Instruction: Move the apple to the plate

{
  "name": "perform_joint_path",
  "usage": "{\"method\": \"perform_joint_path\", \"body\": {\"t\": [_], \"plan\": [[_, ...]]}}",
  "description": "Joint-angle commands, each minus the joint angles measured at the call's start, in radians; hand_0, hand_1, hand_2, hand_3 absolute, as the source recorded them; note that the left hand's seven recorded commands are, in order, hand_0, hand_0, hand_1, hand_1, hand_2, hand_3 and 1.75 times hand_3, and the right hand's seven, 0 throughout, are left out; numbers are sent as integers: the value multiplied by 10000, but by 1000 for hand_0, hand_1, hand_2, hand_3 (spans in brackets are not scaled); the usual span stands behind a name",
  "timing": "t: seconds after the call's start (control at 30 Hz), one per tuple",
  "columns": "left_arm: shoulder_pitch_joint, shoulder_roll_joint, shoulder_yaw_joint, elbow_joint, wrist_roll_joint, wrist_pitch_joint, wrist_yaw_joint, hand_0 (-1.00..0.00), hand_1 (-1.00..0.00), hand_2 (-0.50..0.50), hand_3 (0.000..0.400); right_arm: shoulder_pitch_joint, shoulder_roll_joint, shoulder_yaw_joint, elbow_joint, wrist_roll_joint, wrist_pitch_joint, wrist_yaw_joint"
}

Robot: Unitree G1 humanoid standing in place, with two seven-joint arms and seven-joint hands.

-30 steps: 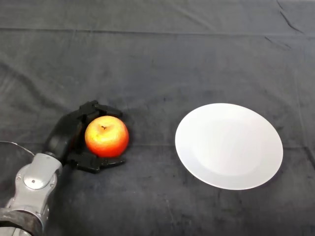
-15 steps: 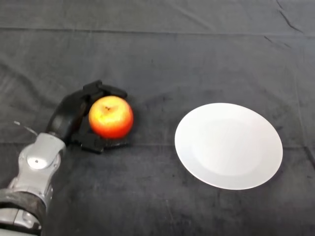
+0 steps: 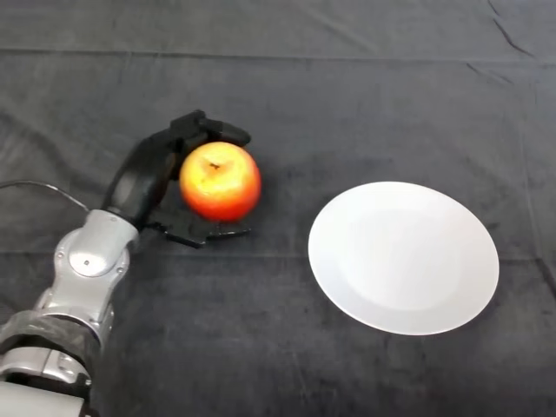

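I see the red-and-yellow apple (image 3: 220, 181) stem dimple up, left of centre, with black fingers curled round it. The white round plate (image 3: 404, 257) lies flat to its right, slightly nearer, apart from it.

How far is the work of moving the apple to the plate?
Done: the left hand has closed round the red-yellow apple. In hand: carrying it, left of the white plate. Left: bringing it over the plate, which holds nothing yet, and releasing.
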Motion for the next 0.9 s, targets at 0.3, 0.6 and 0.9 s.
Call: {"method": "perform_joint_path", "body": {"t": [0.3,0.6,0.9], "plan": [[-1151,-492,-758,-404,677,-350,246,-1000,-561,-220,400,5,-108,-121,-69,1,-26,-57],[-1580,-1049,-1427,-299,1016,-310,381,-1000,-561,-220,400,2,-113,-123,-58,2,-26,-52],[-1756,-1412,-2252,-173,1224,-282,408,-1000,-561,-220,400,-2,-118,-125,-47,2,-27,-47]]}}
